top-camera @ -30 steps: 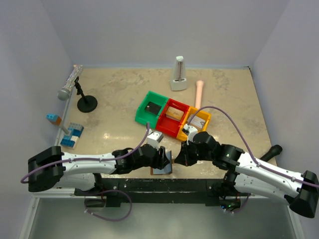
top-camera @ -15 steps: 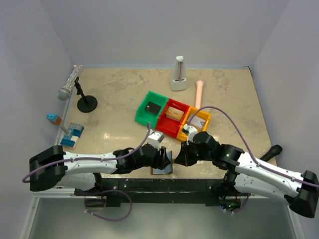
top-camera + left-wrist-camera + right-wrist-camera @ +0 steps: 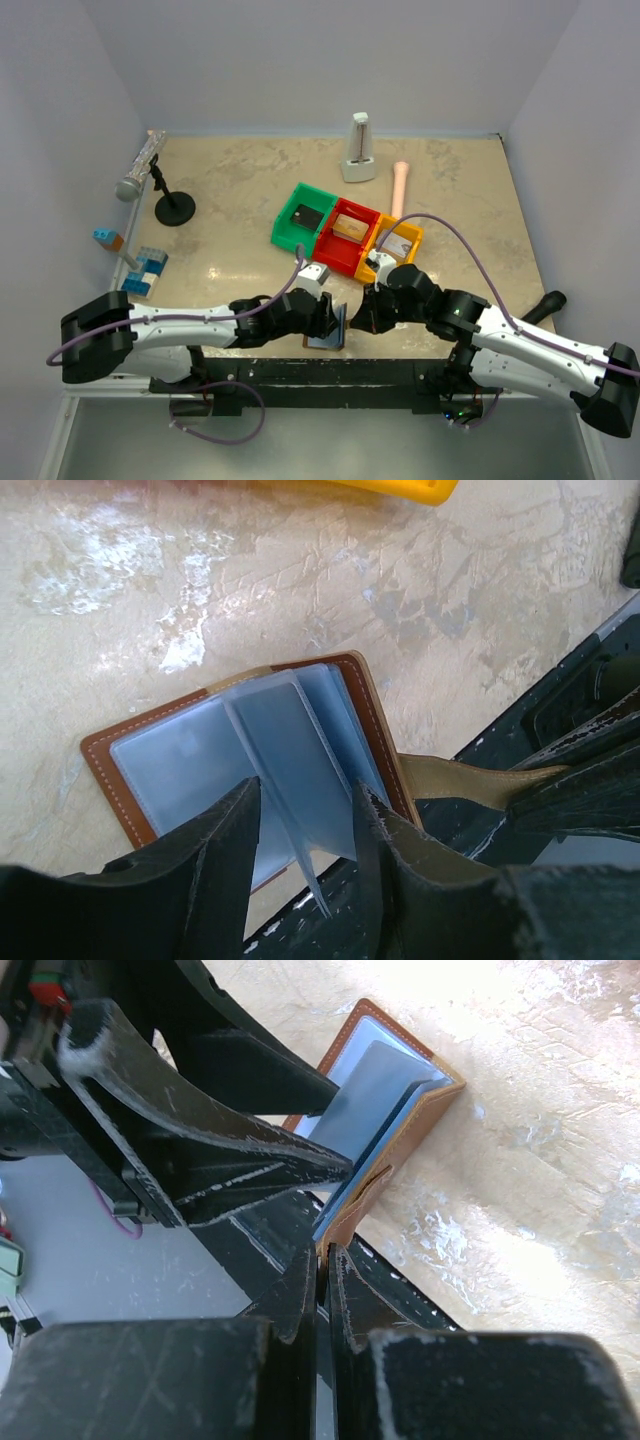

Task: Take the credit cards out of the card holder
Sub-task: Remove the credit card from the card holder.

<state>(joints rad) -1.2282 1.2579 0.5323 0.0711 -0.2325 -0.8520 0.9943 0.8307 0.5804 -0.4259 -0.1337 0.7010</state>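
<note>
While right gripper (image 3: 322,1265) pinches card holder (image 3: 380,1085) at its brown cover edge, left gripper (image 3: 305,805) jaws stand apart astride the clear sleeves (image 3: 290,735).

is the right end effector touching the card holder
Touching. The right wrist view shows the right end effector pinching the raised brown cover of the card holder, whose edge runs in between its fingertips.

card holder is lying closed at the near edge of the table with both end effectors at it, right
Not closed. The card holder lies open at the near edge of the table, its pale inner sleeves fanned up, as the left wrist view shows. The left end effector and the right end effector are both at it.
</note>
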